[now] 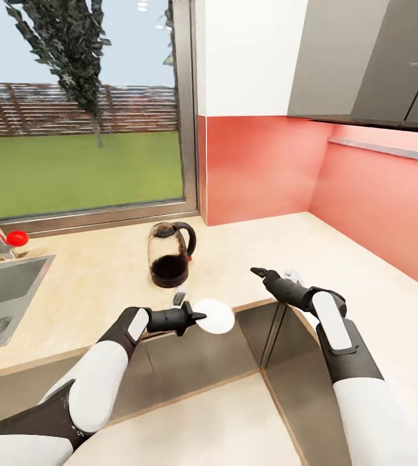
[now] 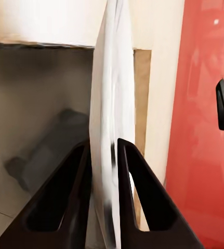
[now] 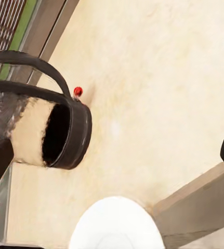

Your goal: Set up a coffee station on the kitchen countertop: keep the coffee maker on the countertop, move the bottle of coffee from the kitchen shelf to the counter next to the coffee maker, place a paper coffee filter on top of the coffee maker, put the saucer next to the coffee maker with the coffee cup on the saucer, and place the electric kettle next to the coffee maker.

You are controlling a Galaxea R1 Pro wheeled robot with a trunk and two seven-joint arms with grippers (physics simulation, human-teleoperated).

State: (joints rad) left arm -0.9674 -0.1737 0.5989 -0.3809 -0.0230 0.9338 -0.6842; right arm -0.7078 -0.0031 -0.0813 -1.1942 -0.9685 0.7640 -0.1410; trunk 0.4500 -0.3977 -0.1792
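At the far left of the countertop the sink is sunk into the beige surface, and a faucet with a red knob sits on its window-side rim. The electric kettle, glass-bodied with a black base and black handle, stands on the counter to the right of the sink, in front of the window frame. In my right wrist view the kettle shows its dark base and looped handle, with a small red switch by the handle.

My left gripper reaches out from the counter's front edge, nearer to me than the kettle and slightly to its right. Its fingers are pressed against both faces of the saucer, a plain white disc, pinching its rim. In my left wrist view the saucer stands edge-on between the two black fingers. It hangs in the air over the counter's edge and the grey cabinet fronts below, apart from the kettle. The saucer also shows as a white round shape in my right wrist view, close to the kettle's base.

My right gripper hovers to the right of the kettle, over the inner corner of the counter. Its fingers sit spread wide apart, with nothing between them.
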